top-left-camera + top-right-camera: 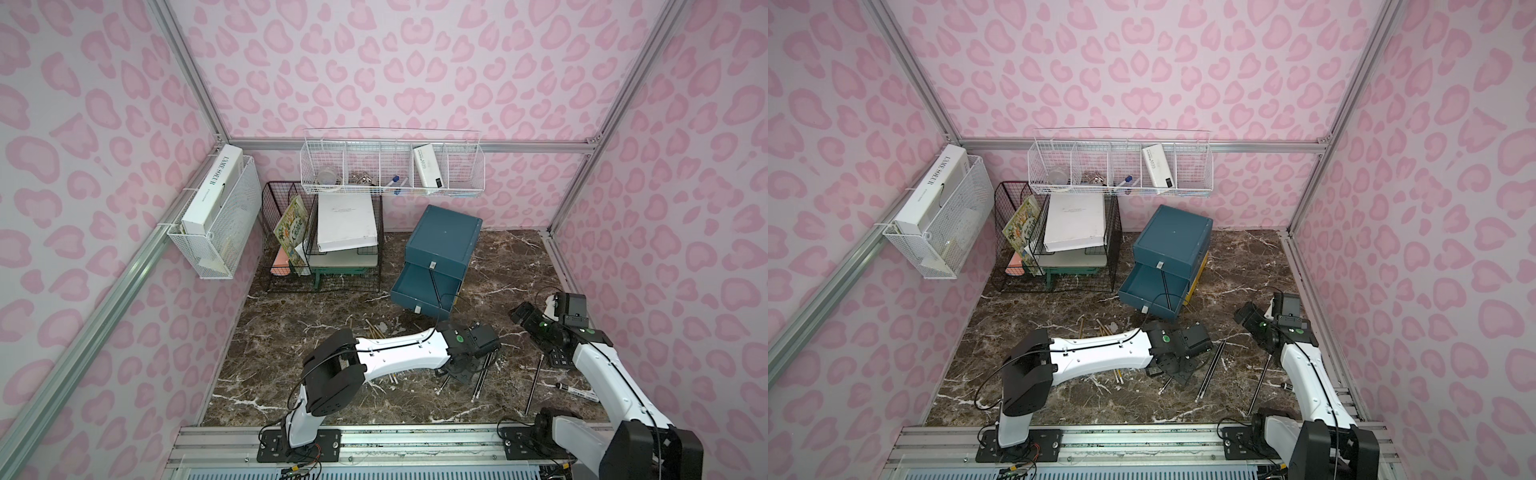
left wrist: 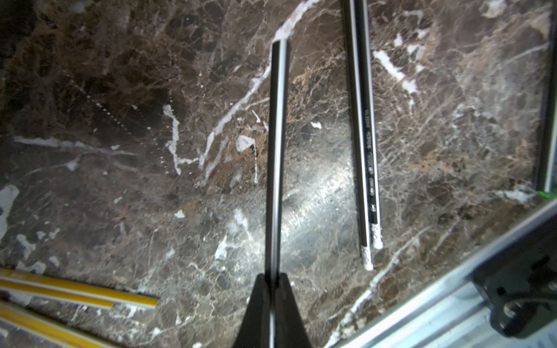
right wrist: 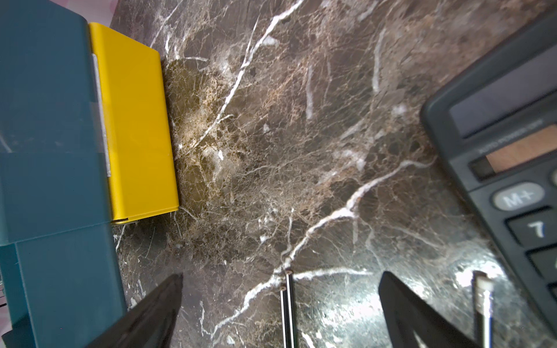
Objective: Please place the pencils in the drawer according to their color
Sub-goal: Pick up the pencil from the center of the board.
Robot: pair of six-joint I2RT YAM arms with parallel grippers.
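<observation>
Grip first: left pincer is clamped on a black pencil jutting straight ahead of it, probably for laying lengthwise into the open teal drawer nearby, ahead of it; right pincer gapes wide, empty, over two black pencils

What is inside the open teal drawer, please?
One black pencil lies in the open drawer; its rear, under the cabinet, is hidden.
</observation>
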